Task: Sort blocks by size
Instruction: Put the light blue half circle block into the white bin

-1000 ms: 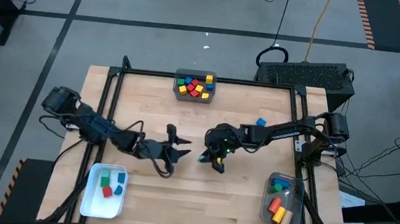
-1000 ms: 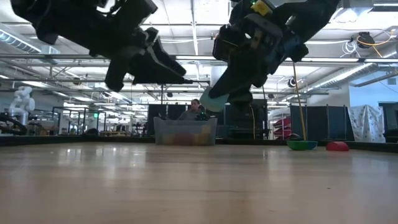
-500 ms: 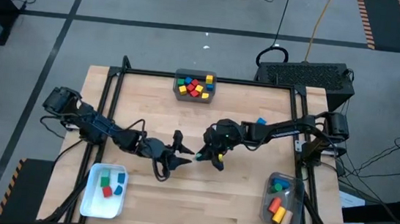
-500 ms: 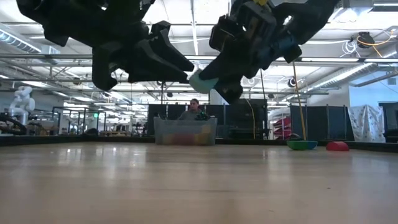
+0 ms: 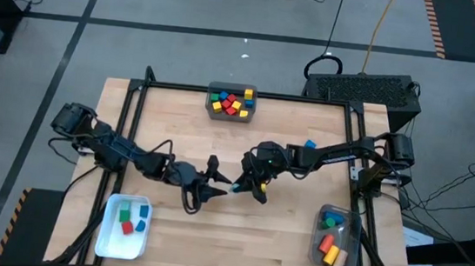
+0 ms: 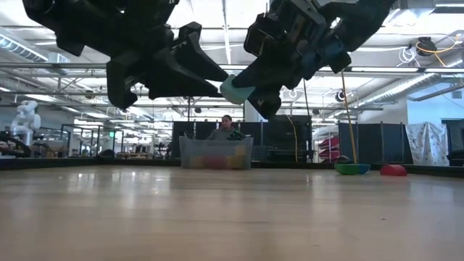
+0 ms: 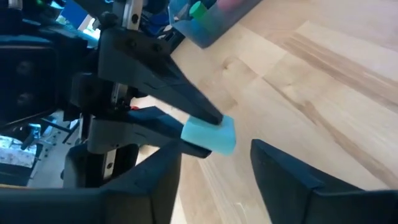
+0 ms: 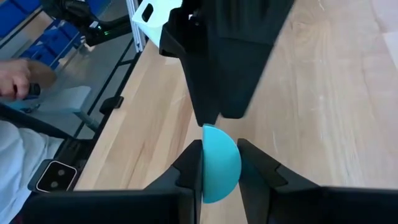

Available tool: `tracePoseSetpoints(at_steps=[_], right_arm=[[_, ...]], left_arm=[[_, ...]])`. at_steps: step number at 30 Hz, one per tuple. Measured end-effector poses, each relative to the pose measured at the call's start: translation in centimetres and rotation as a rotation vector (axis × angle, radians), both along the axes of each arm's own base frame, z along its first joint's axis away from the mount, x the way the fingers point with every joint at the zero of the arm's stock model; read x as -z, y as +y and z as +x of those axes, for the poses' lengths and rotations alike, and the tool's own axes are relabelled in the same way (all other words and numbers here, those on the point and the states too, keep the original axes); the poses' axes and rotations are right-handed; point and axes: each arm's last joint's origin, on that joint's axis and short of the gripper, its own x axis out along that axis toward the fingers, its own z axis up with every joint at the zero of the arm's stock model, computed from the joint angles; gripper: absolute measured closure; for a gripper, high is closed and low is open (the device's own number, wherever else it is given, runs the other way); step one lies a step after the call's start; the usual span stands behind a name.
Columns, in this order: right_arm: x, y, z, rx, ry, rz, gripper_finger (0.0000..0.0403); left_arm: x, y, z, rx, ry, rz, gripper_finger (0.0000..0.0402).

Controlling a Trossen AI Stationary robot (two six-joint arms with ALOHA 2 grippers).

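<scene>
my right gripper (image 5: 237, 185) pinches the cyan block (image 6: 233, 92) mid-frame, above the table. my left gripper (image 5: 220, 185) is spread, tips just beside that block

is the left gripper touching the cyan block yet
Apart. In the left wrist view the open left gripper shows wood between its fingers and the cyan block, which the right gripper holds.

No legible text, label, brand, number or sign appears in any view. Surfaces of the desk (image 5: 280, 233), the arms and the bins carry no readable markings; background room details are too small to read.
</scene>
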Motion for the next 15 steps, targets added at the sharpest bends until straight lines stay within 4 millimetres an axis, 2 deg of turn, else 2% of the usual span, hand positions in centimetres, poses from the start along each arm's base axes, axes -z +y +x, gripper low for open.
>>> tracePoseSetpoints(at_steps=[7, 15], right_arm=[[-0.03, 0.00, 0.02, 0.001, -0.004, -0.001, 0.0344], [-0.41, -0.01, 0.23, 0.003, -0.048, 0.002, 0.0344]], left_arm=[[-0.24, 0.39, 0.19, -0.005, -0.026, 0.000, 0.0140], [-0.47, 0.36, 0.29, 0.088, -0.055, 0.089, 0.0132]])
